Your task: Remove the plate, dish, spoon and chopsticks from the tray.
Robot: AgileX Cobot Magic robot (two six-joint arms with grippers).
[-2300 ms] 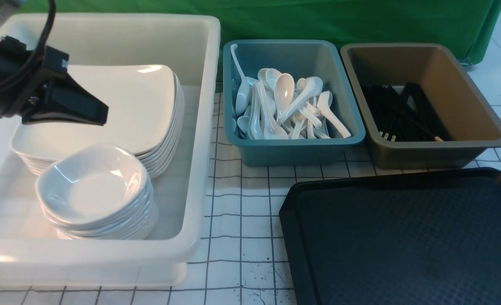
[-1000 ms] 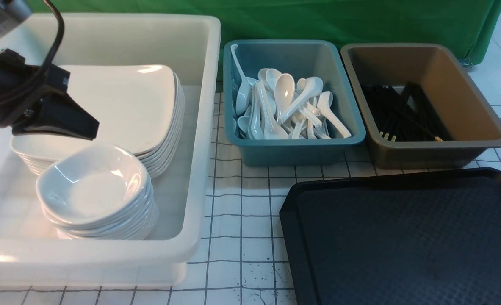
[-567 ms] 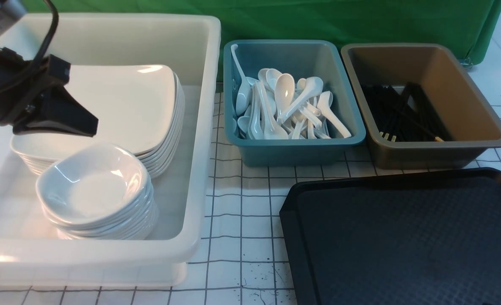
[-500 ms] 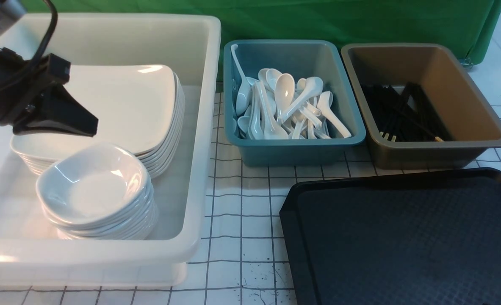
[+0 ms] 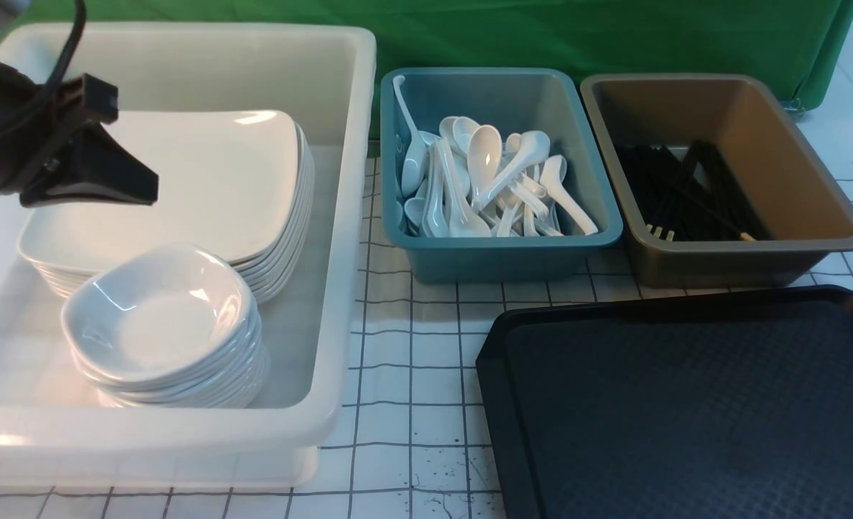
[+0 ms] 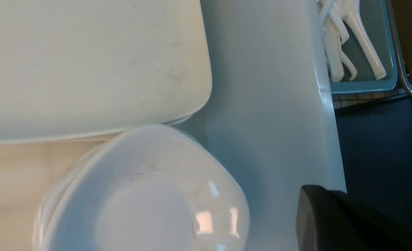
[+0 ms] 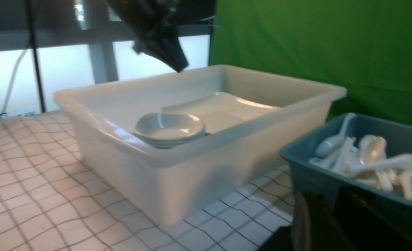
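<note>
Tray (image 5: 686, 411) on the counter looks bare already. Plate (image 5: 202, 180) tops the stack in the white tub (image 5: 347, 216): heavy, slick, chippable, so grab by the rim. Dish (image 5: 159, 317) stacked beside it, same deal. Left end effector (image 5: 127, 189) hovers closed and empty; right one, can't tell.

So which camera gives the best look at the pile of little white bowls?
The front view: the whole stack of bowls shows. The left wrist view sees only the top bowl, cropped. The right wrist view shows it small, partly behind the tub wall.
</note>
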